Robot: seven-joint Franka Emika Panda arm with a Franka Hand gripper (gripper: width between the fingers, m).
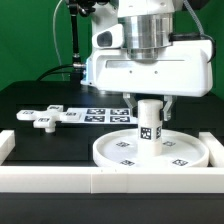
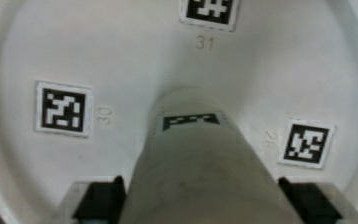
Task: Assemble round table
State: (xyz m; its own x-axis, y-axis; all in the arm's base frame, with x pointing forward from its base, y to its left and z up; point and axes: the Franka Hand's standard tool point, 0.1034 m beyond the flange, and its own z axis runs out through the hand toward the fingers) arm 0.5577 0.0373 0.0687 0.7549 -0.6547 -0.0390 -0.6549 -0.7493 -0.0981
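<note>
The large rimmed round disc [image 1: 112, 151] lies flat on the black table near the front. The short cylindrical post [image 1: 150, 128] stands upright on the disc's middle, with a tag on its side. My gripper [image 1: 149, 106] comes straight down over the post, one finger on each side of its top. In the wrist view the post [image 2: 202, 160] runs down to the disc [image 2: 87, 60], and the black pads [image 2: 101, 200] press against both its sides. The gripper is shut on the post. The flat lobed foot piece [image 1: 44, 117] lies apart, toward the exterior view's left.
The marker board [image 1: 104, 114] lies flat behind the disc. White square barrier bars [image 1: 60, 181] run along the front edge and at the exterior view's left [image 1: 6, 148]. A black stand [image 1: 78, 35] rises at the back before a green backdrop.
</note>
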